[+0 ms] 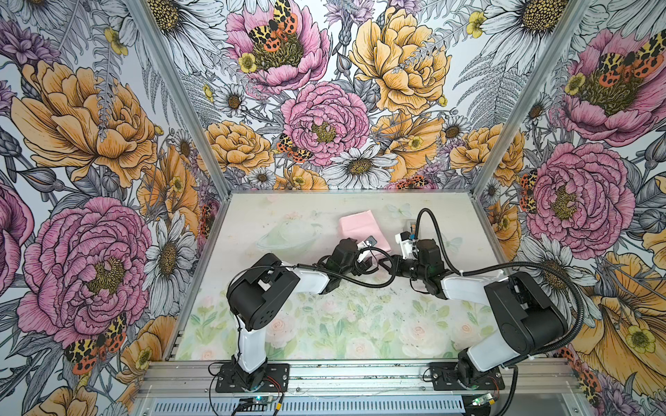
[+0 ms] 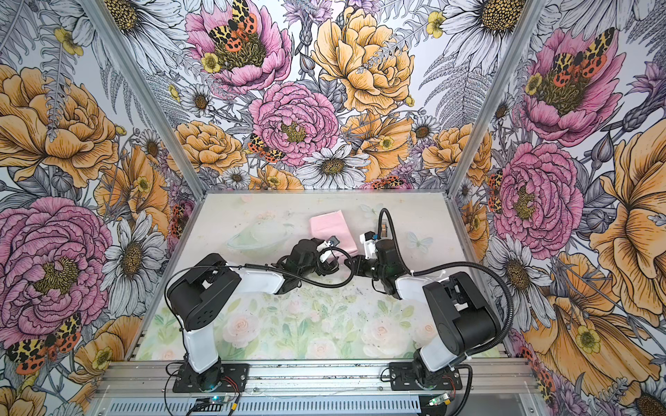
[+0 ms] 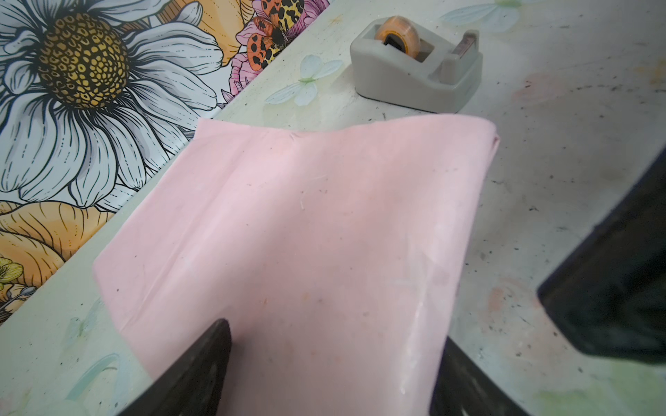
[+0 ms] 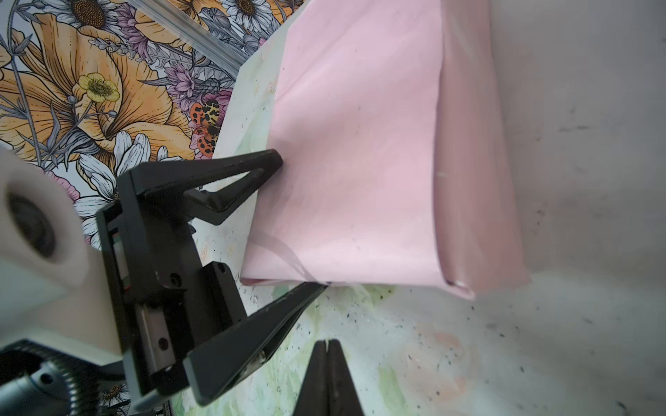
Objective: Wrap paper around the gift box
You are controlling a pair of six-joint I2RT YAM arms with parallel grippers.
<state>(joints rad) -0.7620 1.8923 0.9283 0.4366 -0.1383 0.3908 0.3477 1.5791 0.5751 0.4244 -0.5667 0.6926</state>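
Right gripper (image 4: 326, 344) fingertips are closest to the lens in the right wrist view. Its jaws are pressed together with nothing between them, tips over bare table (image 1: 274, 219) just short of the paper (image 4: 360, 162), not touching it. Left gripper (image 4: 299, 222) is spread wide and straddles the near end of the paper: one fingertip sits at the pink top face by one long edge, the other at the near short edge, partway along it. Left wrist view agrees, with one dark finger over the sheet and the other just outside its edge. Wide jaws and no squeeze visible on the paper, so not calling it a grip. Paper is folded into a flat oblong bundle, pale pink face out, creased, one flap lapped over along a long side. In both top views the paper (image 1: 356, 225) (image 2: 328, 225) lies in the far half of the table, about mid-width and turned at an angle, near the far edge but clear of it, with both wrists meeting at its near end. Gift box doesn't show in any view; can't tell whether it's inside the fold. Grey tape dispenser (image 3: 418, 68) with an amber roll stands on the table near one far corner of the bundle, apart from it.
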